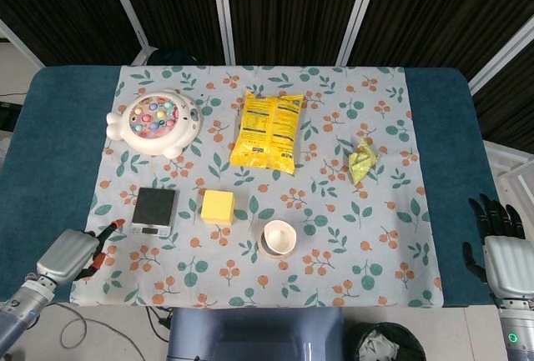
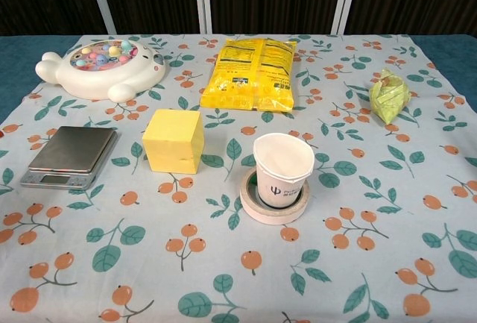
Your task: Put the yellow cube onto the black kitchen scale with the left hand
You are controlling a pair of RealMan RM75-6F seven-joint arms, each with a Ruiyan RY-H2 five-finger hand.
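Note:
The yellow cube (image 1: pixel 218 207) (image 2: pixel 174 140) stands on the patterned cloth, just right of the black kitchen scale (image 1: pixel 155 209) (image 2: pixel 70 156). The scale's platform is bare. My left hand (image 1: pixel 79 253) hovers at the table's front left edge, below and left of the scale, holding nothing, its fingers pointing toward the scale. My right hand (image 1: pixel 498 240) hangs off the table's front right corner, fingers apart and empty. Neither hand appears in the chest view.
A white paper cup (image 1: pixel 279 237) (image 2: pixel 283 170) sits inside a tape ring right of the cube. A yellow snack bag (image 1: pixel 269 131) (image 2: pixel 250 73) lies behind it. A white fishing toy (image 1: pixel 155 120) (image 2: pixel 100 66) is at the back left, a green crumpled wrapper (image 1: pixel 361 161) (image 2: pixel 389 95) at the right.

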